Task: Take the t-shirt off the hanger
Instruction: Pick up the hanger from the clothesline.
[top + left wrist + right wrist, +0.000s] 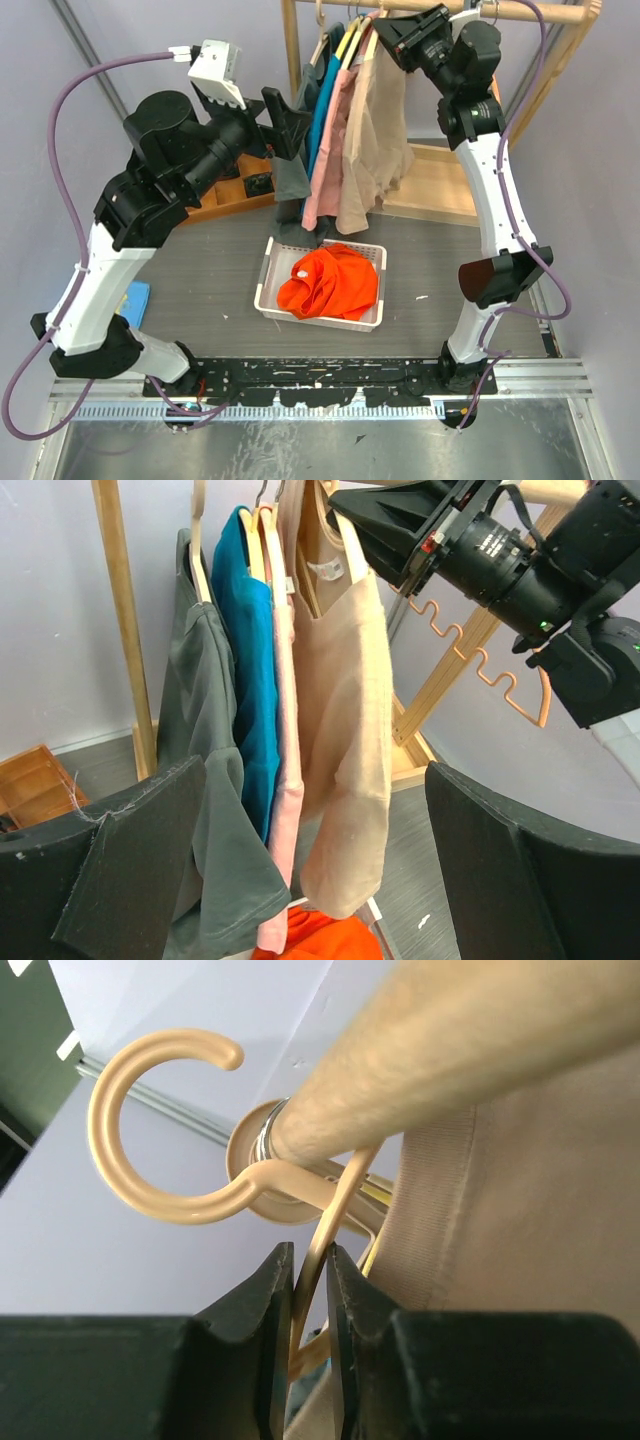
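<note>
A beige t-shirt [378,140] hangs on a pale plastic hanger [150,1130] from the wooden rail [540,10] at the back. My right gripper [310,1270] is up at the rail, shut on the hanger's thin neck just below its hook. The shirt's collar [500,1210] lies right beside the fingers. My left gripper [315,770] is wide open and holds nothing. It hovers level with the top of the beige t-shirt [345,730], in front of the row of hanging clothes. In the top view, the left gripper [285,120] is at the row's left end.
A grey shirt [205,780], a teal one [250,660] and a pink one [285,730] hang left of the beige shirt. An empty orange hanger [480,660] hangs to the right. A white basket [268,275] below holds an orange garment [330,283]. A wooden tray [230,195] sits at the left.
</note>
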Action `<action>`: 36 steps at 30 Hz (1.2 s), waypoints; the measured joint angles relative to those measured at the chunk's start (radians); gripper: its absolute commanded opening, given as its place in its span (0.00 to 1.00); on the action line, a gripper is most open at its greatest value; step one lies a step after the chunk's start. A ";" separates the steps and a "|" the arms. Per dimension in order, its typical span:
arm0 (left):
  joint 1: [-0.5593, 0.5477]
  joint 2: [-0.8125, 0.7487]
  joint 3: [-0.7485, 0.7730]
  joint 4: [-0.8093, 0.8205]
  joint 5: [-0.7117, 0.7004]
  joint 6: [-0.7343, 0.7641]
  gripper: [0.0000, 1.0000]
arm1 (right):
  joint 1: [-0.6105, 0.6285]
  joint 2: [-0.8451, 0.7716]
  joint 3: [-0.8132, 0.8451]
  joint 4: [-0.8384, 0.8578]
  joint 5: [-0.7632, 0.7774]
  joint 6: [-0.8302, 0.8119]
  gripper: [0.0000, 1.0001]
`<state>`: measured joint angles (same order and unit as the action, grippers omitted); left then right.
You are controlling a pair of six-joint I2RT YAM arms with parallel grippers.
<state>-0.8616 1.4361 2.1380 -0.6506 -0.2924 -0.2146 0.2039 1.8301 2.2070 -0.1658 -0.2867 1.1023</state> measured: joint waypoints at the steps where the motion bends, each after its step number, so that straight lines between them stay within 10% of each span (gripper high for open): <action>1: 0.000 -0.001 0.000 0.000 0.000 -0.001 0.98 | 0.000 0.000 0.017 0.005 -0.004 0.000 0.00; 14: 0.001 -0.002 0.027 -0.003 0.000 0.007 0.98 | 0.000 -0.016 0.005 0.000 -0.041 -0.006 0.01; 36: 0.059 0.180 0.229 -0.007 0.113 -0.013 0.98 | 0.000 -0.504 -0.531 0.083 -0.191 -0.029 0.01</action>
<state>-0.8028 1.6161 2.3669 -0.6575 -0.1791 -0.2276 0.2035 1.3258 1.6756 -0.0826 -0.4774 1.0733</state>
